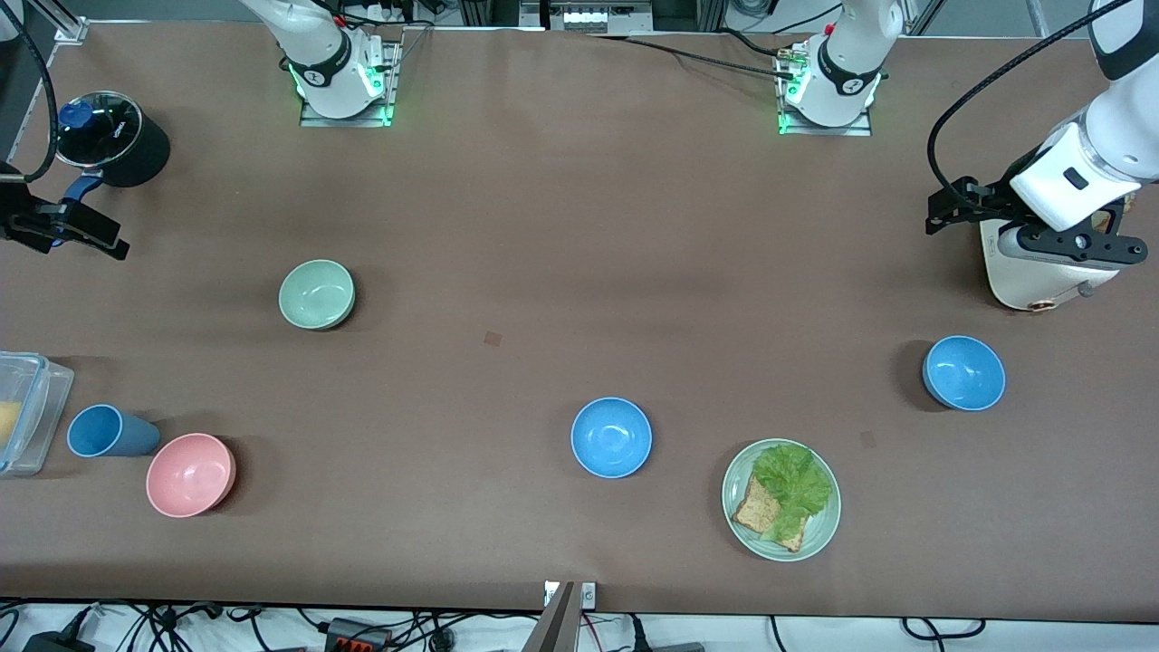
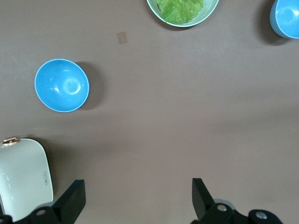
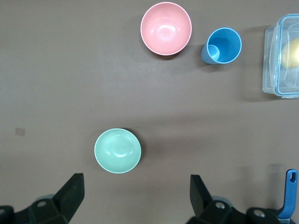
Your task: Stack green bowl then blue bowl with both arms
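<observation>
Nothing is stacked yet. My left gripper (image 2: 138, 200) and right gripper (image 3: 135, 198) hang wide open and empty at the table's ends. The small round pale green bowl (image 1: 316, 294) sits alone toward my right arm's end. One shiny round blue bowl (image 1: 963, 372) sits near my left gripper. I think my right gripper must go down to the green bowl first.

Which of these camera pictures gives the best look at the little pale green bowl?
The right wrist view: the small round pale sage-green bowl sits near the middle, seen from straight above, whole rim and empty inside visible. The front view shows the same bowl whole too, but farther off and slightly from the side. The left wrist view does not show it.
</observation>
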